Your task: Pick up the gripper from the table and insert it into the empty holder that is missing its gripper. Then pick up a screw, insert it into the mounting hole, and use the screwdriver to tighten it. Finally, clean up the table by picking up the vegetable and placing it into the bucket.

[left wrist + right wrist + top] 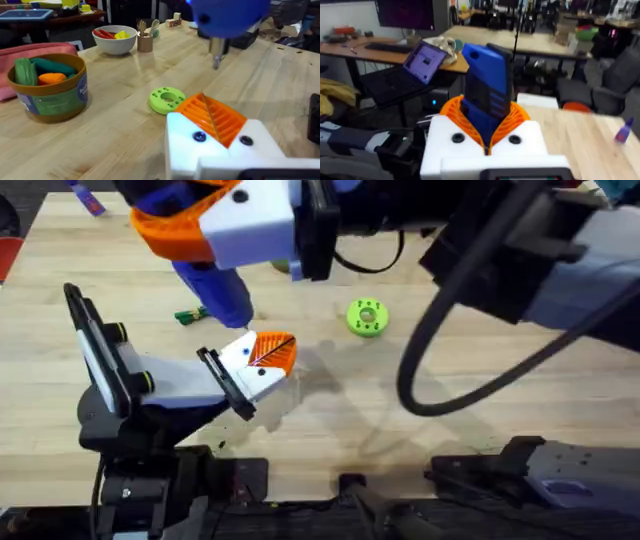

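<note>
The right gripper (487, 125) was clamped on the blue screwdriver (487, 87), its orange ribbed pads pressed to either side of the body. It held the tool point-down over the tabletop (480, 430). From the left wrist camera, the thin metal tip hung in the air above and beyond the left gripper (212, 117), not touching anything. The left gripper's orange pads sat together with only a dark seam between them and nothing held. They were seated in the white holder (260, 145), whose face showed two small dark dots. Whether either dot was a screw or a bare hole could not be told. No screw was being tightened. To tighten one well, the right arm would need to bring the tip straight down onto its head, with the shaft in line with the hole and not slanted. The left arm should keep the holder steady, and the bit should settle in the screw head before any spin. A slanted or off-centre approach could skate across the plastic. The vegetable (188, 314) lay on the tabletop just beside the screwdriver's body, not yet cleared. The bucket (50, 92) stood well apart from it, with toy food already inside.
</note>
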